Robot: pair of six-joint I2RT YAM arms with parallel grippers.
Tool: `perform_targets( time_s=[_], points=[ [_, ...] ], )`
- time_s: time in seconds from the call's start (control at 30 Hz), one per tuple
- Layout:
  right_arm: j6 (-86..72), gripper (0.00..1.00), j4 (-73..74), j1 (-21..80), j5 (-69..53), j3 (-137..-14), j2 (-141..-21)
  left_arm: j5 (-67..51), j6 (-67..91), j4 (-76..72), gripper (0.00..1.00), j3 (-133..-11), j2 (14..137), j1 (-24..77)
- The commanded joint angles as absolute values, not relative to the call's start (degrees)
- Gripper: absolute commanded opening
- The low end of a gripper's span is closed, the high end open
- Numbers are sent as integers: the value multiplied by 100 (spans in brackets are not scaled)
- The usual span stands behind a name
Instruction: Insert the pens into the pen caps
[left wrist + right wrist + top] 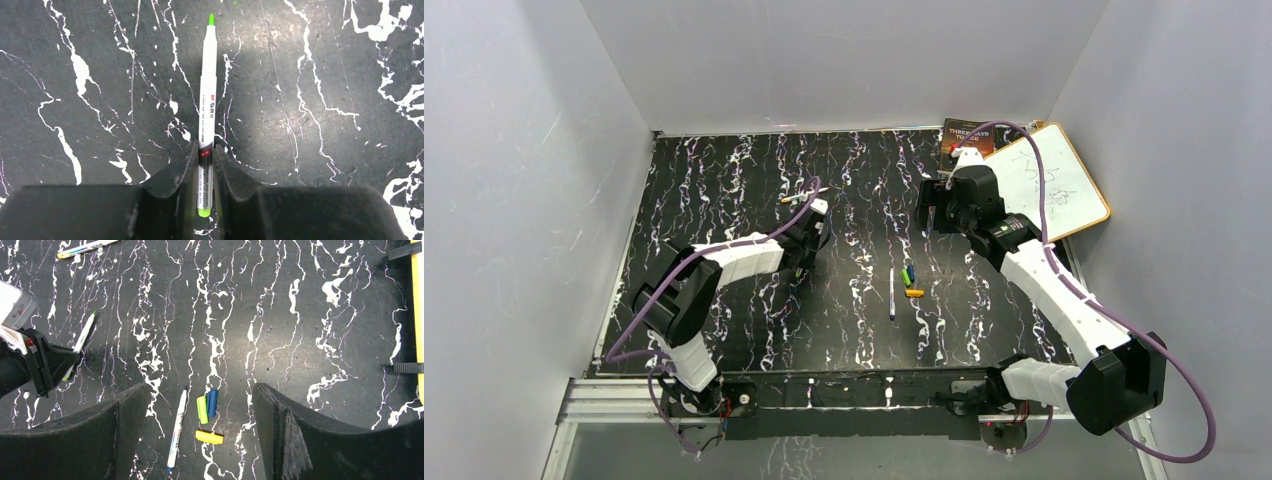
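Both fingers of the left gripper (pixel 205 167) were squeezed onto the green pen (pixel 208 100), one on each side near its back end. That end sat deep between them, so part of it was hidden. The tiny print on the pen was too small to read. I could not tell if the pen was lying on the table (pixel 724 180) or just off it.

From the top view, the left gripper's fingers were hidden under its own wrist, and the green pen could hardly be seen there. From the right wrist view, the left gripper covered the pen's lower part.

The orange pen (pixel 87 247) lay at the far side of the table, cut off by the top edge of the right wrist view. The whiteboard (pixel 1054 185) showed there only as a yellow strip at the right edge.

The left arm reached in from the near left corner, bent at the elbow, with its wrist pointing down at the table.

The right arm stretched from the near right corner toward the far right, and its wrist tipped down too. The right gripper (pixel 200 387) was spread wide and held nothing — it hung above the table.

Below it lay the blue pen (pixel 177 427), with the green cap (pixel 202 409) and blue cap (pixel 213 403) touching side by side just beside it. The orange cap (pixel 209 436) lay close by — apart from them.
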State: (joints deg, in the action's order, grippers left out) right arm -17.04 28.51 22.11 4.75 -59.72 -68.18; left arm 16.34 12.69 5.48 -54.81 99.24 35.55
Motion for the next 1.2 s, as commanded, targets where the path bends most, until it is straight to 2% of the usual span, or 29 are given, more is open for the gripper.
perform_targets(
  time_s=[0.0, 0.13, 0.2, 0.3, 0.37, 0.5, 0.63, 0.73, 0.97, 1.03, 1.17],
  points=[
    [-1739, 74, 2636, 2207, 537, -6085, -6660, 1513, 1298, 903, 11, -5429, 10065, 3586],
    [-1889, 74, 2683, 2206, 342, -6069, -6724, 1415, 1304, 841, 1, -5384, 10022, 3586],
    [-2016, 72, 2718, 2209, 262, -6009, -6753, 1386, 1301, 839, 0, -5381, 10007, 3586],
    [-2212, 58, 2715, 2212, 252, -5799, -6797, 1308, 1316, 819, 0, -5351, 9929, 3586],
    [-2233, 43, 2804, 2214, 290, -5697, -6862, 1241, 1318, 807, 0, -5319, 9823, 3587],
    [-2224, 42, 3138, 2227, 560, -5588, -7114, 1126, 1343, 860, 0, -5325, 9538, 3586],
    [-2179, 42, 3218, 2248, 334, -5402, -7338, 1014, 1385, 836, 0, -5284, 9316, 3586],
    [-2220, 37, 3159, 2406, 182, -5282, -7510, 1001, 1407, 826, 0, -5228, 9206, 3598],
    [-2220, 10, 3060, 2686, 117, -5297, -7901, 968, 1464, 809, 0, -5021, 8960, 3602],
    [-2166, 10, 3066, 2777, 119, -5394, -8116, 972, 1480, 796, 0, -4980, 8900, 3603],
    [-2143, 22, 3076, 2882, 245, -5526, -8364, 1001, 1503, 782, 0, -4901, 8807, 3607]
  ],
)
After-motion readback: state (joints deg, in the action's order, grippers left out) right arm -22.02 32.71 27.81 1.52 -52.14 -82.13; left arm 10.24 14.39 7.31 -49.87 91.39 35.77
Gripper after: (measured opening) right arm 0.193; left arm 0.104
